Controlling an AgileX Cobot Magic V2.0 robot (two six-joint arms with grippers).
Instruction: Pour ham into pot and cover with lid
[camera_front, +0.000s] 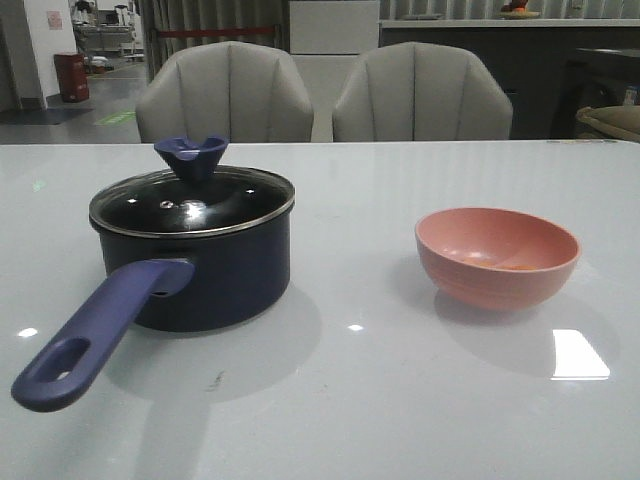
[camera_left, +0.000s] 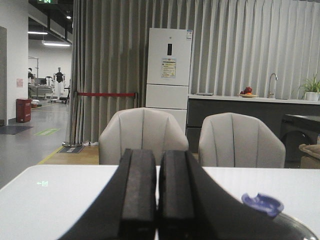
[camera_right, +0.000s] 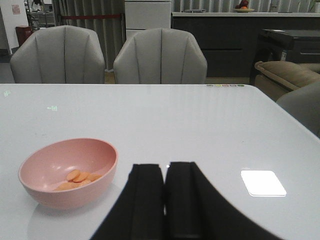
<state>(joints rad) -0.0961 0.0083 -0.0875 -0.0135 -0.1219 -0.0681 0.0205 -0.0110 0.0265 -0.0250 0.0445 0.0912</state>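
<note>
The dark navy pot (camera_front: 210, 270) stands at the table's left, its purple-blue handle (camera_front: 90, 335) pointing to the front left. The glass lid (camera_front: 192, 203) with its blue knob (camera_front: 191, 157) sits on the pot; the knob also shows in the left wrist view (camera_left: 263, 204). The salmon-pink bowl (camera_front: 497, 256) stands at the right and holds several flat orange ham slices (camera_right: 77, 179), faint in the front view (camera_front: 518, 266). My left gripper (camera_left: 158, 187) is shut and empty, short of the pot. My right gripper (camera_right: 165, 197) is shut and empty, to the right of the bowl (camera_right: 70, 172). Neither gripper shows in the front view.
The white glossy table (camera_front: 350, 400) carries only pot and bowl, with a bright light reflection (camera_front: 578, 355) at the front right. Two grey chairs (camera_front: 225, 95) stand behind the far edge. A fridge (camera_left: 169, 75) and a counter lie beyond.
</note>
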